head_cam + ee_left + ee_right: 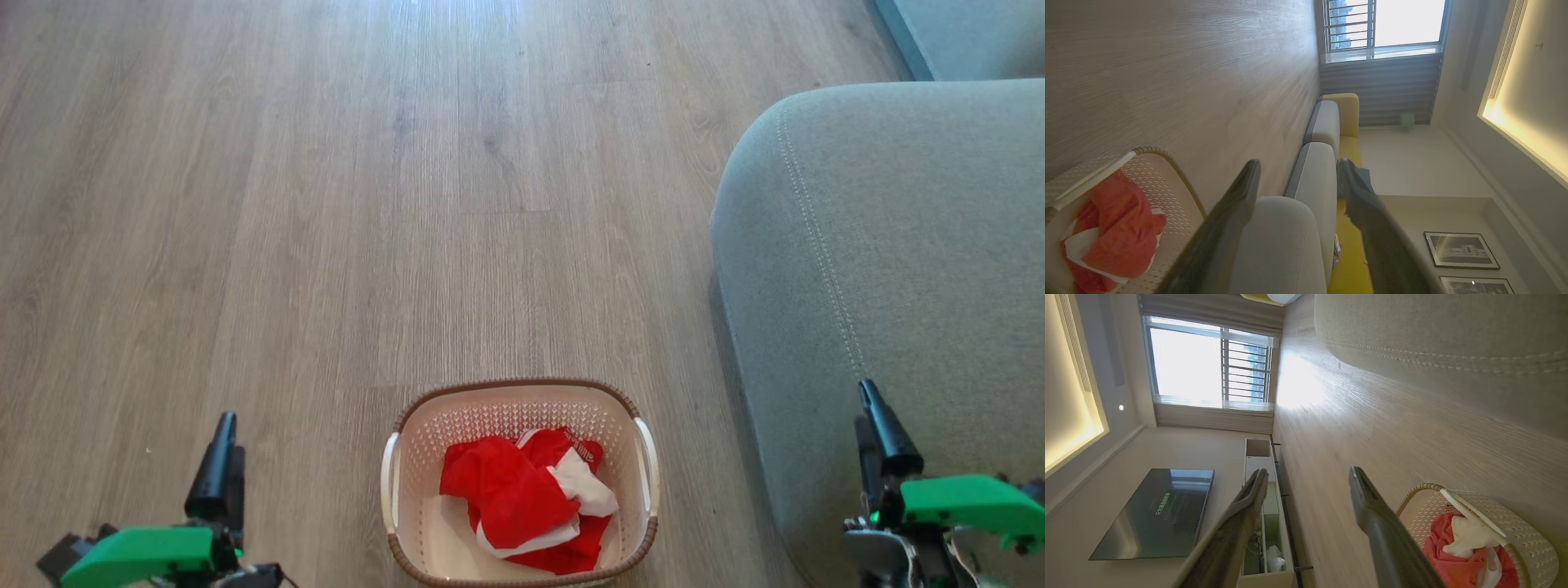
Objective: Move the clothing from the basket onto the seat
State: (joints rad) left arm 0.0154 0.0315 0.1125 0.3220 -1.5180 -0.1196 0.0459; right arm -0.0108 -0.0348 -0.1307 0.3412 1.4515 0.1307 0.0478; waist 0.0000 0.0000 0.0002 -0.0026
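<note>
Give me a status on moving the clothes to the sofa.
Done: nothing yet. The clothing sits bunched in the basket on the floor, beside the seat. In hand: nothing; the left gripper and right gripper are both open and empty, either side of the basket. Left: grasp the garments, lift them out, set them on the seat.

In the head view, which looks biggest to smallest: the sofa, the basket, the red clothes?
1. Sofa, largest though cut off by the frame.
2. Basket.
3. Red clothes, lying inside the basket.
</note>
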